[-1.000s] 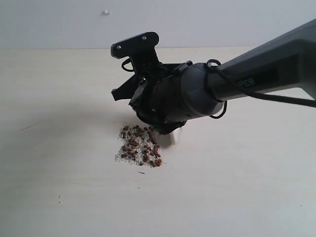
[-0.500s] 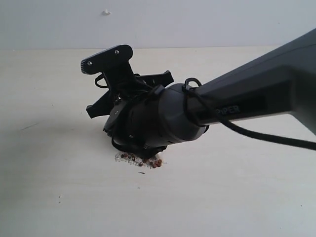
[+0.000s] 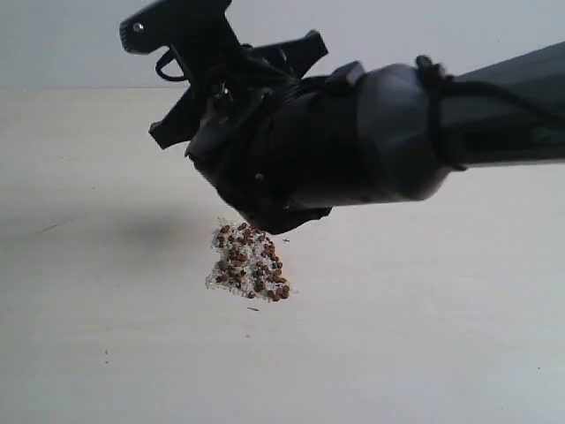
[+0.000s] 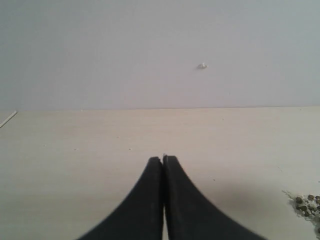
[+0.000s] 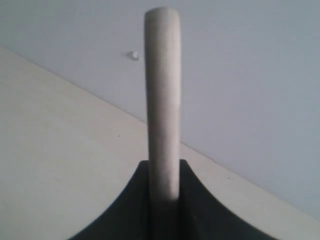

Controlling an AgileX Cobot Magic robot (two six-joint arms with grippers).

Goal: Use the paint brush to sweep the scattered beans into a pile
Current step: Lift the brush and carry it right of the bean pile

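Note:
The beans (image 3: 250,262) lie in one dense pile of reddish-brown beans and white grains on the pale table (image 3: 424,336). A corner of the pile (image 4: 306,204) shows at the edge of the left wrist view. My right gripper (image 5: 163,165) is shut on the paint brush, whose pale wooden handle (image 5: 162,90) sticks out between the fingers. In the exterior view the right arm (image 3: 353,141) hangs raised just above and behind the pile, and the brush head is hidden behind it. My left gripper (image 4: 163,159) is shut and empty, low over bare table, left of the pile.
A grey wall rises behind the table, with a small white speck (image 4: 202,65) stuck on it. A thin dark scratch (image 3: 55,226) marks the table at the left.
The right arm swung left and low over the pile, covering it, then rose. The pile shows again below the arm, much as before.

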